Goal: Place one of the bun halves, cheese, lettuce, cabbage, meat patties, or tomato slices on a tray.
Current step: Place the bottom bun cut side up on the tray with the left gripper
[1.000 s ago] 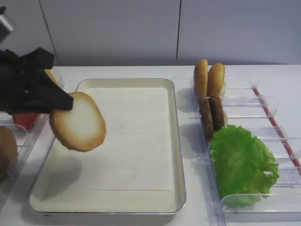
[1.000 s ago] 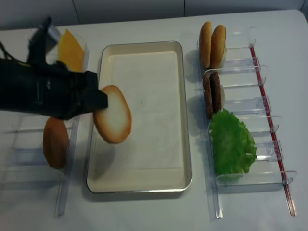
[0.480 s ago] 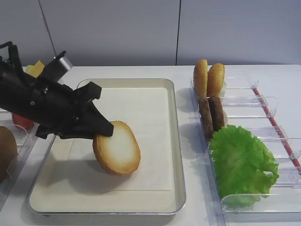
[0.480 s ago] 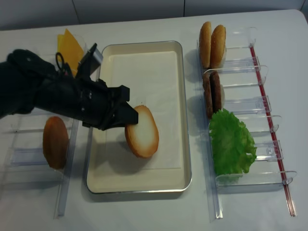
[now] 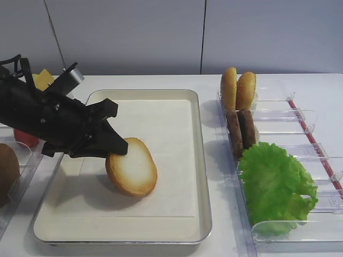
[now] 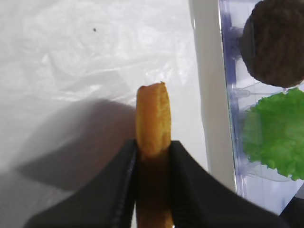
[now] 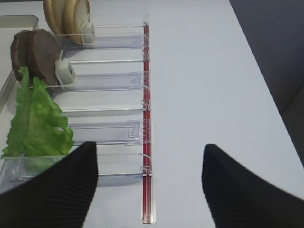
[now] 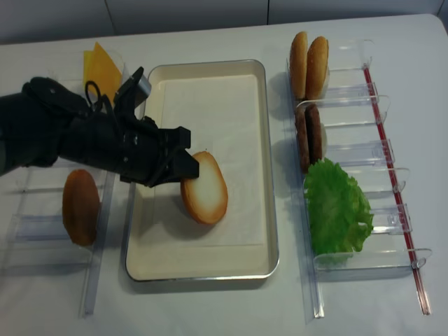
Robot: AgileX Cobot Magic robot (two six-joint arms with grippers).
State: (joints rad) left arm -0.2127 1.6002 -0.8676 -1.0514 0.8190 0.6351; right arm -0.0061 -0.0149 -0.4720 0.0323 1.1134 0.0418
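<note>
While the left gripper (image 5: 119, 149) pinches a bun half (image 5: 132, 167) tilted on edge over the tray (image 5: 198, 160), its jaws pressed on the rim, the right gripper (image 7: 149, 183) hangs spread beside lettuce (image 5: 276, 184), patties (image 5: 242, 128) and buns (image 5: 238, 89).

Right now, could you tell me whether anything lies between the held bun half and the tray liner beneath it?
Nothing visible does. The left gripper holds the bun half tilted over the tray, and the paper liner beneath it is bare.
</note>
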